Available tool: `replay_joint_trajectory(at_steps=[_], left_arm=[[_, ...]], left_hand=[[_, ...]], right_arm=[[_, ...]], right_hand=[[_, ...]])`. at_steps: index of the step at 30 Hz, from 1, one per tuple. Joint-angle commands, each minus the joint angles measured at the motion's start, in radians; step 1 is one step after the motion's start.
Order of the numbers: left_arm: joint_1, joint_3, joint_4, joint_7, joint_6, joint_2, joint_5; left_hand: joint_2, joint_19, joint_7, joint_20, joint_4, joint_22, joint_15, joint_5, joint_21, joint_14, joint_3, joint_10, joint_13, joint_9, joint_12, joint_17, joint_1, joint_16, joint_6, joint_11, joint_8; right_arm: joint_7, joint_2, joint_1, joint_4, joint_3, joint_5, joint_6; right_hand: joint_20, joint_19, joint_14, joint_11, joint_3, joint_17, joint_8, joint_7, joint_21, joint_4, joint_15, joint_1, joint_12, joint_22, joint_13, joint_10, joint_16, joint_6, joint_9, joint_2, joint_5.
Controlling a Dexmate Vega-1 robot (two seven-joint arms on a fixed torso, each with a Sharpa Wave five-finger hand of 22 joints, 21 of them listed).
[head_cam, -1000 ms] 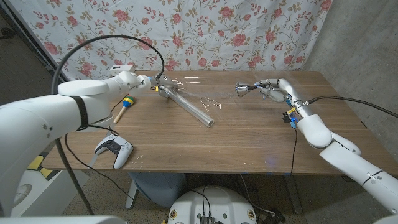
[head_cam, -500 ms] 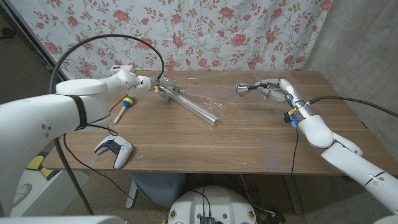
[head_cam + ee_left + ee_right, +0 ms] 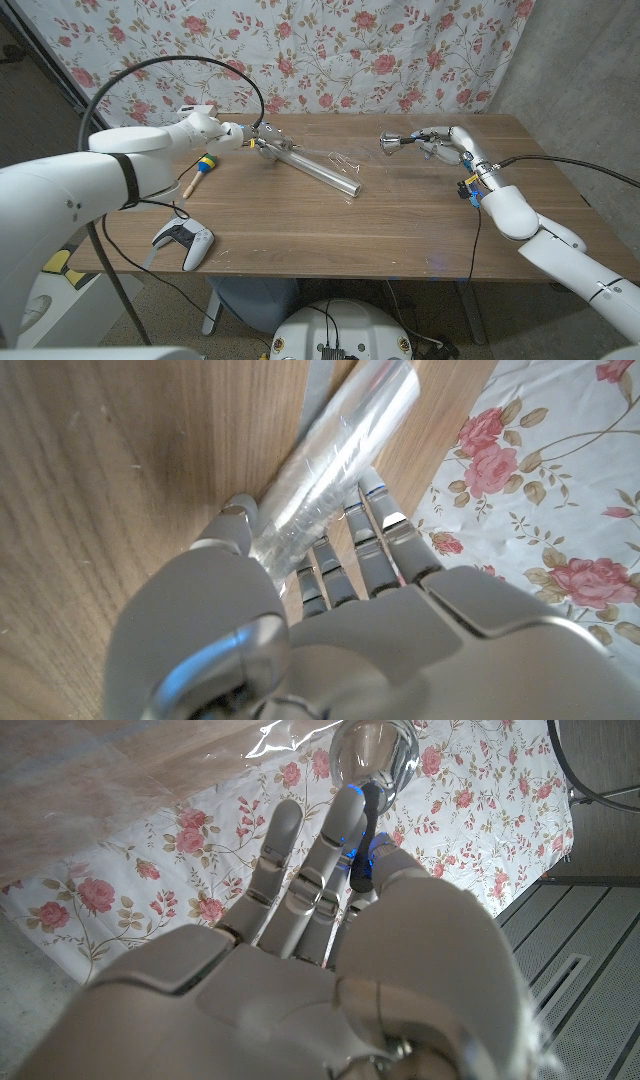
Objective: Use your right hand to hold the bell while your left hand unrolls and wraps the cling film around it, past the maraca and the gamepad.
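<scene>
My left hand (image 3: pixel 240 134) grips the far end of the cling film roll (image 3: pixel 312 169), a long shiny tube lying slantwise on the table at the back left. In the left wrist view the fingers (image 3: pixel 370 530) curl around the roll (image 3: pixel 335 445). Crinkled clear film (image 3: pixel 345 159) trails from the roll toward the bell (image 3: pixel 390 143). That silver bell is well above the table, its handle held by my right hand (image 3: pixel 436 145). Seen from the right wrist, the bell (image 3: pixel 376 754) sits beyond my fingertips (image 3: pixel 345 805), film (image 3: pixel 110 770) beside it.
A maraca (image 3: pixel 200 168) with a blue and yellow head and wooden handle lies left of the roll. A white gamepad (image 3: pixel 184 240) sits near the table's front left edge (image 3: pixel 150 268). A floral cloth (image 3: pixel 400 60) hangs behind. A black cable (image 3: pixel 170 70) loops over my left arm.
The roll's free end has swung to the right, toward the bell, pivoting at my left hand. The right hand and bell have barely moved.
</scene>
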Motion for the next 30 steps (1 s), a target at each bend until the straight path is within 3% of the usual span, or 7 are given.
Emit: replay_joint_trajectory(at_steps=[1,11,16,17,21,24,30], left_arm=[[0.018,-0.007,0.000,-0.023,-0.011,-0.002,-0.017],[0.029,-0.012,0.001,-0.045,0.002,-0.008,-0.035],[0.035,-0.006,0.001,-0.048,0.009,-0.010,-0.033],[0.037,-0.019,0.004,-0.092,0.012,-0.016,-0.056],[0.041,-0.016,0.001,-0.089,-0.001,-0.015,-0.061],[0.045,-0.021,-0.001,-0.082,-0.011,-0.013,-0.072],[0.049,-0.033,-0.001,-0.099,-0.022,-0.013,-0.094]], left_hand=[[0.010,0.182,-0.008,-0.134,-0.010,0.005,-0.175,-0.010,0.055,0.254,0.011,0.058,0.020,-0.006,0.040,0.027,0.026,0.032,0.061,-0.013,0.027],[0.017,0.295,-0.016,-0.207,-0.018,0.063,-0.182,-0.002,0.168,0.458,0.003,0.137,0.103,0.015,0.143,0.118,0.110,0.139,0.223,-0.021,0.096],[0.009,0.319,-0.012,-0.239,-0.017,0.132,-0.181,0.018,0.265,0.567,-0.009,0.209,0.229,0.066,0.273,0.196,0.188,0.195,0.278,-0.022,0.139],[0.008,0.324,-0.016,-0.242,-0.017,0.141,-0.181,0.021,0.283,0.580,-0.012,0.215,0.258,0.080,0.297,0.214,0.202,0.206,0.278,-0.022,0.146],[-0.005,0.340,-0.025,-0.248,-0.014,0.192,-0.178,0.045,0.385,0.623,-0.049,0.278,0.389,0.180,0.407,0.300,0.268,0.261,0.330,-0.024,0.226],[-0.007,0.299,-0.024,-0.248,-0.011,0.294,-0.173,0.074,0.497,0.635,-0.092,0.315,0.450,0.284,0.450,0.376,0.329,0.334,0.360,-0.023,0.302],[0.009,0.283,-0.014,-0.252,-0.006,0.343,-0.171,0.092,0.572,0.637,-0.124,0.337,0.481,0.359,0.471,0.404,0.360,0.382,0.368,-0.025,0.349]], right_arm=[[0.002,0.001,-0.003,-0.007,0.006,-0.005,-0.003],[0.002,0.008,0.004,-0.007,0.000,-0.008,-0.010],[0.000,0.011,0.005,-0.007,-0.002,-0.009,-0.013],[-0.001,0.011,0.005,-0.006,-0.003,-0.010,-0.012],[-0.002,0.012,0.005,-0.007,-0.004,-0.011,-0.014],[-0.004,0.012,0.004,-0.008,-0.003,-0.011,-0.015],[-0.005,0.010,0.000,-0.013,-0.001,-0.012,-0.017]], right_hand=[[-0.148,-0.006,0.012,-0.009,0.008,0.005,0.000,0.003,0.007,-0.002,-0.001,-0.005,-0.001,0.001,0.004,0.003,0.001,0.008,0.003,0.003,0.007],[-0.148,-0.006,0.010,-0.006,0.009,0.005,0.000,0.001,0.007,-0.002,-0.001,-0.006,-0.003,0.002,0.003,0.005,-0.001,0.007,0.003,0.003,0.007],[-0.148,-0.006,0.011,-0.007,0.009,0.006,0.000,0.001,0.007,-0.002,-0.001,-0.006,-0.004,0.002,0.002,0.006,-0.001,0.009,0.003,0.003,0.007],[-0.148,-0.006,0.011,-0.006,0.009,0.006,0.000,0.002,0.007,-0.002,-0.001,-0.006,-0.004,0.002,0.002,0.006,-0.002,0.010,0.003,0.003,0.007],[-0.148,-0.006,0.012,-0.007,0.010,0.006,0.000,0.002,0.007,-0.002,-0.001,-0.007,-0.004,0.001,0.004,0.005,-0.002,0.009,0.003,0.004,0.007],[-0.148,-0.006,0.011,-0.005,0.010,0.006,-0.001,0.001,0.007,-0.002,0.000,-0.007,-0.005,0.001,0.004,0.005,-0.002,0.008,0.003,0.003,0.007],[-0.148,-0.006,0.011,-0.006,0.010,0.006,0.000,0.003,0.007,-0.002,-0.001,-0.007,-0.005,0.001,0.005,0.006,-0.003,0.009,0.003,0.002,0.007]])
